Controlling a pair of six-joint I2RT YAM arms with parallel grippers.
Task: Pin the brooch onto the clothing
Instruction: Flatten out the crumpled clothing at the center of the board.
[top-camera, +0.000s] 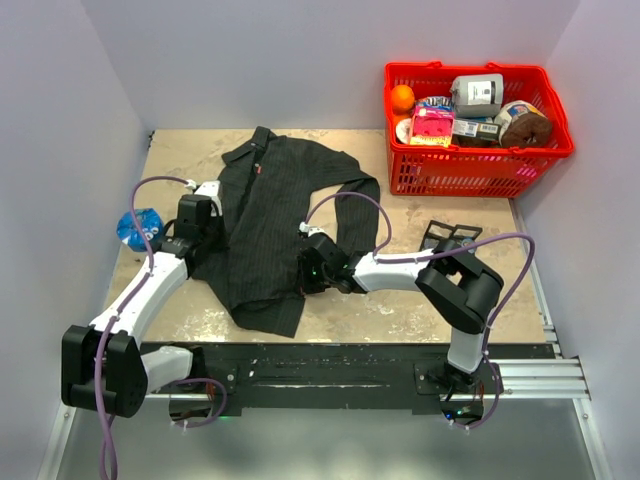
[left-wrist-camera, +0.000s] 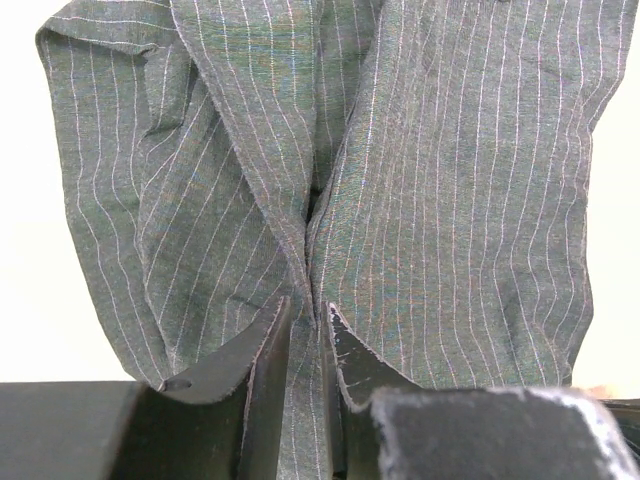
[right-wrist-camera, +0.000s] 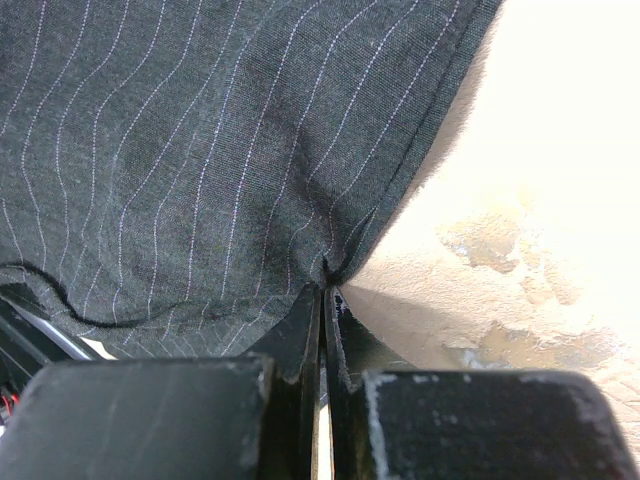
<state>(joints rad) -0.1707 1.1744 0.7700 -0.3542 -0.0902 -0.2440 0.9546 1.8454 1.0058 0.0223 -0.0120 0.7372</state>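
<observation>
The dark pinstriped shirt (top-camera: 270, 200) lies spread on the table, collar toward the back. My left gripper (top-camera: 208, 240) is at the shirt's left edge. In the left wrist view the left gripper (left-wrist-camera: 310, 310) is closing on a raised fold of the shirt (left-wrist-camera: 450, 200). My right gripper (top-camera: 304, 272) is at the shirt's right edge. In the right wrist view the right gripper (right-wrist-camera: 325, 290) is shut on the hem of the shirt (right-wrist-camera: 180, 130). A small blue and white object (top-camera: 140, 228) lies left of the left arm; I cannot tell whether it is the brooch.
A red basket (top-camera: 470, 165) full of groceries stands at the back right. A small black stand (top-camera: 450, 235) sits behind the right arm. White walls close in the table on the left, back and right.
</observation>
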